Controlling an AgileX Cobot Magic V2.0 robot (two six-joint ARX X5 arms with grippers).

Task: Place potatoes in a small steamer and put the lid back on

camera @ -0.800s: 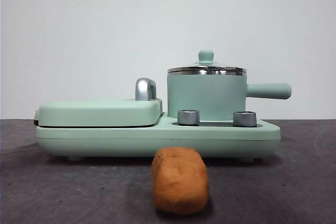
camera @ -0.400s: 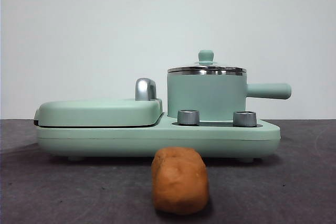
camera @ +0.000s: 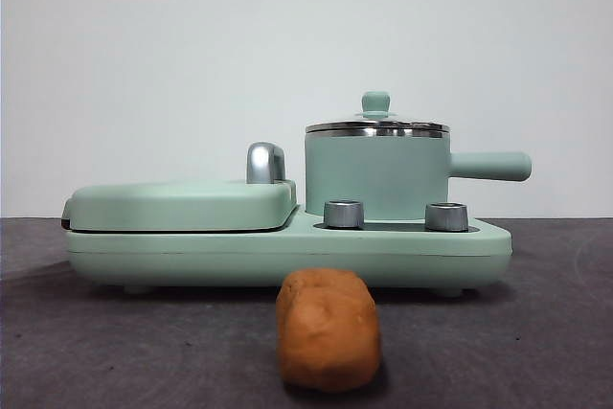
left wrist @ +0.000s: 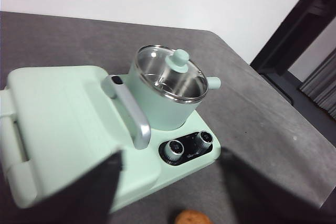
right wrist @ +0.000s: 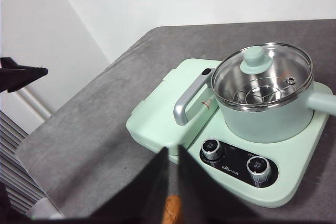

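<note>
One potato [camera: 328, 329], one lidded steamer [camera: 377, 177], two dials [camera: 344, 214].

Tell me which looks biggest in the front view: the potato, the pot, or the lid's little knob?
1. Small steamer, only slightly bigger than the potato.
2. Potato, though it sits nearer the camera, so it looks extra large.
3. Lid knob, clearly smallest.

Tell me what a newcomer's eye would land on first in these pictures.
First, the orange-brown potato, lying alone on the dark table in front of the mint-green cooker base. Next, the small steamer standing on that base's right half, side handle pointing right, with the glass lid on it. Beside it on the left lies the flat griddle cover with its chrome handle; both grippers wait high above.
</note>
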